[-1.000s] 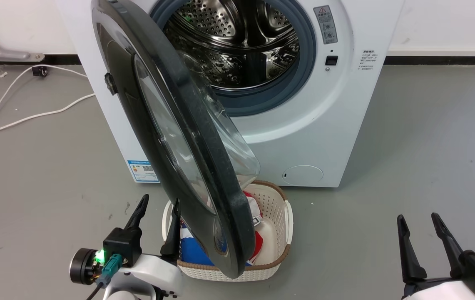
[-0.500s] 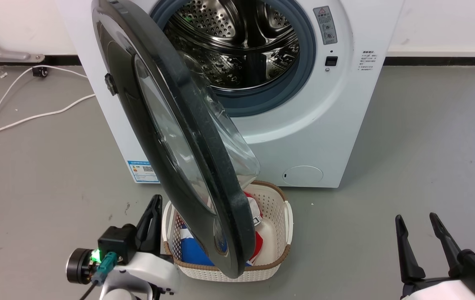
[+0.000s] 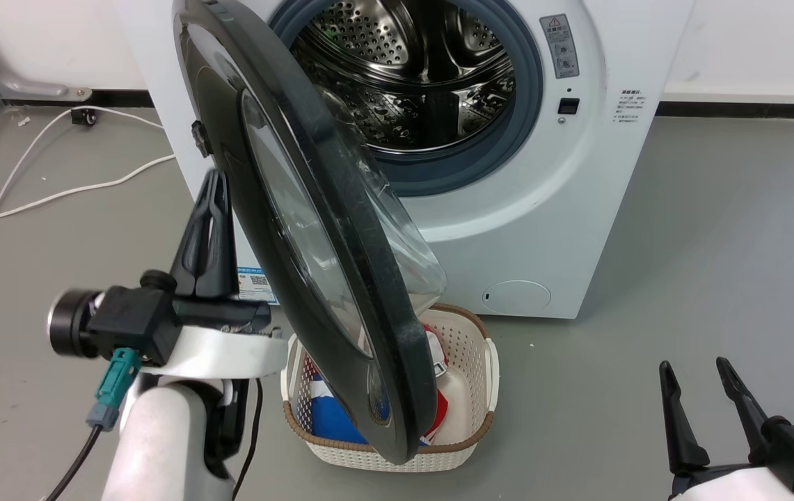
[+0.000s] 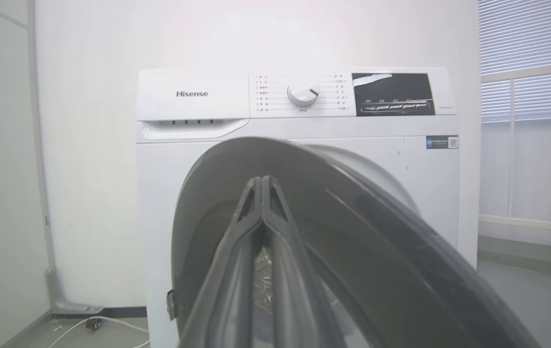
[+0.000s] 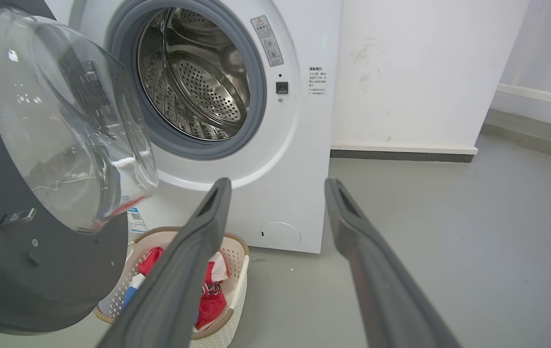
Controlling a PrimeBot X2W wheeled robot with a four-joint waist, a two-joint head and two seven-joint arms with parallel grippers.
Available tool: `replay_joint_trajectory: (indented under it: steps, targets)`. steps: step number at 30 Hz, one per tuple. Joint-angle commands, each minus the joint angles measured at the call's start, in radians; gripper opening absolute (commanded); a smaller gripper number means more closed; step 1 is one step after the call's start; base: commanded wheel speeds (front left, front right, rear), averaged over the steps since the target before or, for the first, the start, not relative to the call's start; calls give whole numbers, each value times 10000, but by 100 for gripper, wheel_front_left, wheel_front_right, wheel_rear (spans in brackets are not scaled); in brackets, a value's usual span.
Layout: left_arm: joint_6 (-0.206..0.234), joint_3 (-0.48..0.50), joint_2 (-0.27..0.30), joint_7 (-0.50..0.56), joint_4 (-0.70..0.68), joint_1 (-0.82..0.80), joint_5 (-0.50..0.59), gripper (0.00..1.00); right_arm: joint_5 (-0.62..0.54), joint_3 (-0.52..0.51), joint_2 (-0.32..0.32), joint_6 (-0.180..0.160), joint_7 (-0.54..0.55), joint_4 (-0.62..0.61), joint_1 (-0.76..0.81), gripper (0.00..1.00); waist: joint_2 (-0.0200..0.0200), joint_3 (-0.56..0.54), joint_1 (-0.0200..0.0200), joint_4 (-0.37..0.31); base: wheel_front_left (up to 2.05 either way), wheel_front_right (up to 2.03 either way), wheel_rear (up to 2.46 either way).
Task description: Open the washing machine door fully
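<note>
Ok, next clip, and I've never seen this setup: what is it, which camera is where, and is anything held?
A wheeled robot with two arms, each ending in a two-fingered hand. One picture looks down from its head; the other two look along each hand from its wrist. Before it stands a white washing machine, the washing machine door part open, steel drum showing. A cream laundry basket of red and blue clothes sits on the floor below the door. The left hand, fingers pressed together, points up beside the door's outer face; I cannot tell if it touches. The right hand is open, low, apart from the machine. Neither holds anything.
</note>
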Motion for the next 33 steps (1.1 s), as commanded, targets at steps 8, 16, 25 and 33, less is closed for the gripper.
replay_joint_trajectory:
  steps: [8, 16, 25, 33]
  targets:
    - [-50, -1065, -6, 325, -2240, -635, -79, 0, -99, 16, 34, -2, 45, 60, -154, 100, -1, -60, 0, 102, 0, 0, 0]
    - [-314, -3398, -2, 1823, -3582, -200, -1007, 0, -117, 38, 34, -2, 77, 24, -80, 100, -1, -122, 0, 163, 0, 0, 0]
    - [-580, -5666, 144, 3559, -3250, 968, -2061, 0, -296, 151, 33, -2, 179, 63, -95, 100, -1, -103, 0, 111, 0, 0, 0]
    - [-632, -6326, 610, 4124, -1632, 1890, -2385, 0, -202, 200, 33, -2, 199, 192, -169, 100, -1, -19, 0, 86, 0, 0, 0]
